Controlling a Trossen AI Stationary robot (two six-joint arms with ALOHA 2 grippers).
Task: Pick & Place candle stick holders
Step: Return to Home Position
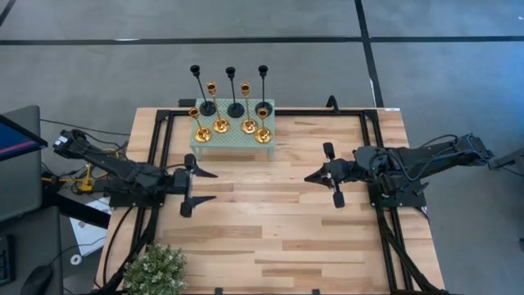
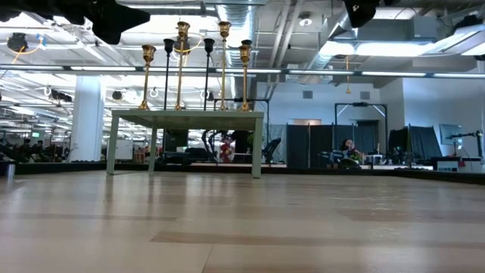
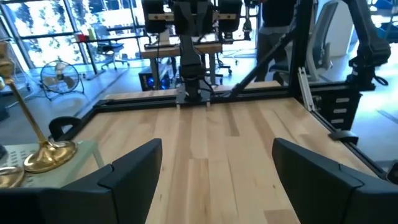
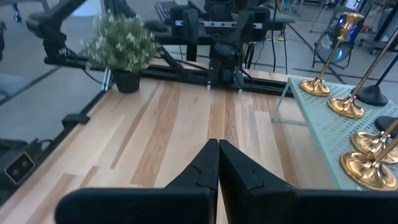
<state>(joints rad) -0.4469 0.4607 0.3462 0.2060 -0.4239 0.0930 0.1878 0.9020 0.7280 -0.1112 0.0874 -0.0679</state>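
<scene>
- Though empty and clear of the shelf [image 1: 233, 141], called for care in the fold back to rest: judged the closing step, with nothing left to carry.
- Counted seven holders [image 1: 236, 110] upright on that green shelf at the far edge of the table [image 1: 270, 238], black at the back, gold in front; saw none on the boards.
- Found the left gripper [image 1: 203, 186] high over the table's left side, near the shelf's corner, fingers spread wide and holding nothing.
- Found the right gripper [image 1: 313, 176] opposite, well apart from the left, fingers pressed together on nothing.
- Called for a lift first, then a draw back toward each base, away from the shelf rather than across it.
- Called for slow, level wrists beside the tall thin stems; judged those top-heavy and easy to tip with one brush of a finger.
- Wanted keeping apart on the way in, never crossing the middle together, and clear of the plant [image 1: 155, 270] at the near left corner.
</scene>
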